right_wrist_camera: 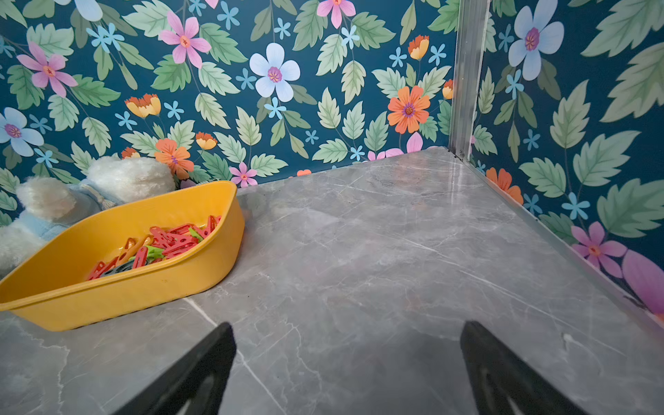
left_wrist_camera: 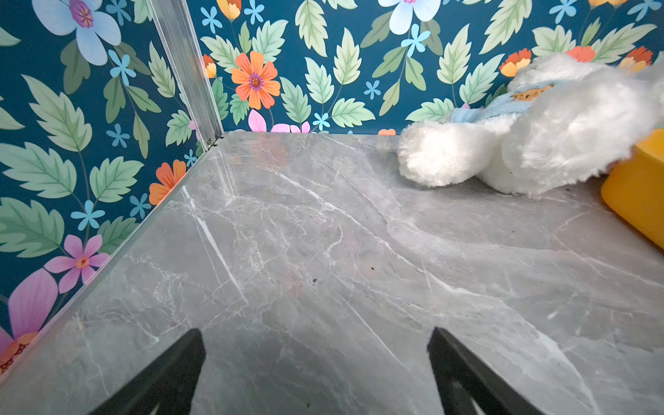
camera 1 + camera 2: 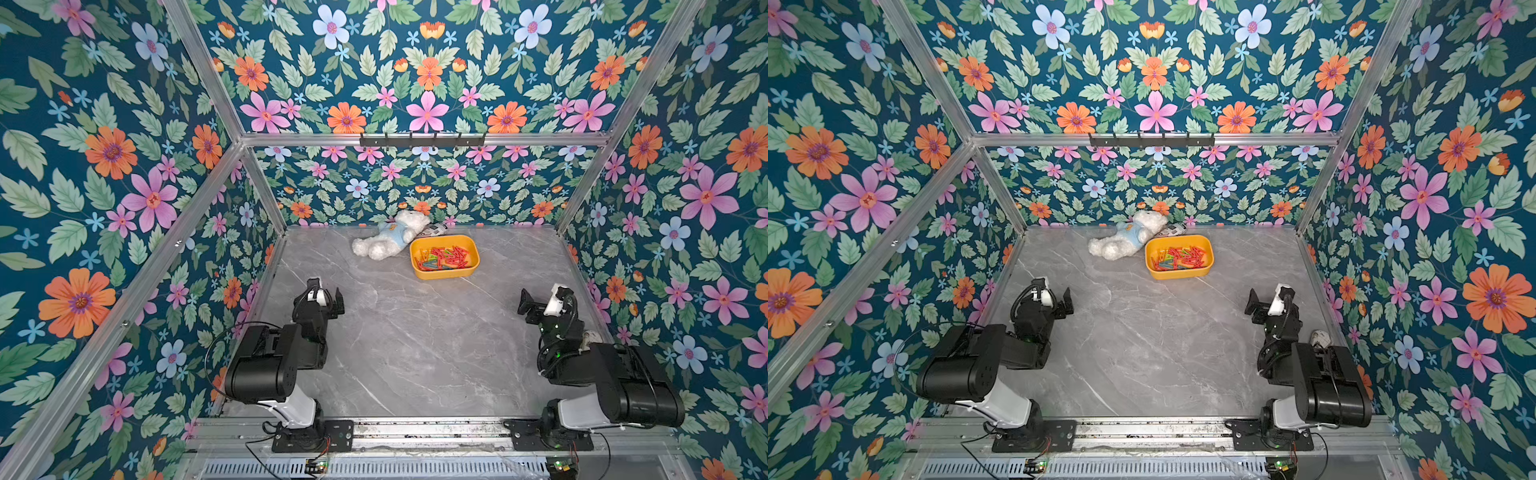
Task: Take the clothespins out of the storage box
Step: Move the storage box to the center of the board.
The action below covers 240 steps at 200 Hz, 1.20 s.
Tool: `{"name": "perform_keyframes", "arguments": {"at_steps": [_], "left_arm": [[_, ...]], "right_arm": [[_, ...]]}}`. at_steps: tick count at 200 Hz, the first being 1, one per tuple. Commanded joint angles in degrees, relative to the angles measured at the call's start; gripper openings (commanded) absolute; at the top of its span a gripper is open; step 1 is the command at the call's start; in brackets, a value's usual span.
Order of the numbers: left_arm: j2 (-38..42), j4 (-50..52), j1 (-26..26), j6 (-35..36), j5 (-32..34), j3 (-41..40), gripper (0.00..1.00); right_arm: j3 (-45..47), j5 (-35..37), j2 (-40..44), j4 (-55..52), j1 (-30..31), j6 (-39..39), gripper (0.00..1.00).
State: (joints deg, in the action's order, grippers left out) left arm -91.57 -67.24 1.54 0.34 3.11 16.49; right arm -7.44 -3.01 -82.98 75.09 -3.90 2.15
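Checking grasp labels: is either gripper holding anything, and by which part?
Nothing is held. The left gripper and right gripper both stand open and empty; the clothespins lie in the yellow box, away from both.

storage box (image 3: 444, 272) on surface (image 3: 415, 357) near back wall, about mid-width, clothespins (image 3: 442, 257) piled in it, teddy bear (image 3: 388, 240) lying just left, against box's back-left corner, left end effector (image 2: 316, 334) and right end effector (image 1: 348, 326) over near half, well apart from box

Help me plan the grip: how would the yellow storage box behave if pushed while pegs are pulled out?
The storage box looks like thin, shallow plastic holding only small clothespins, so probably light. On the smooth table it would likely slide rather than tip.
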Motion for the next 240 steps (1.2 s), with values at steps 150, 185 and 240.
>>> {"name": "perform_keyframes", "arguments": {"at_steps": [150,185,240], "left_arm": [[0.1,-1.7,-0.1,0.1,0.2,0.2,1.00],[0.1,-1.2,-0.2,-0.1,0.0,0.4,1.00],[6.1,14.6,0.0,-0.1,2.7,6.5,1.00]], "right_arm": [[-0.3,0.4,-0.1,1.8,0.0,0.2,0.99],[-0.2,0.4,-0.1,1.7,0.0,0.3,0.99],[0.9,6.4,7.7,-2.1,1.1,1.1,0.99]]}}
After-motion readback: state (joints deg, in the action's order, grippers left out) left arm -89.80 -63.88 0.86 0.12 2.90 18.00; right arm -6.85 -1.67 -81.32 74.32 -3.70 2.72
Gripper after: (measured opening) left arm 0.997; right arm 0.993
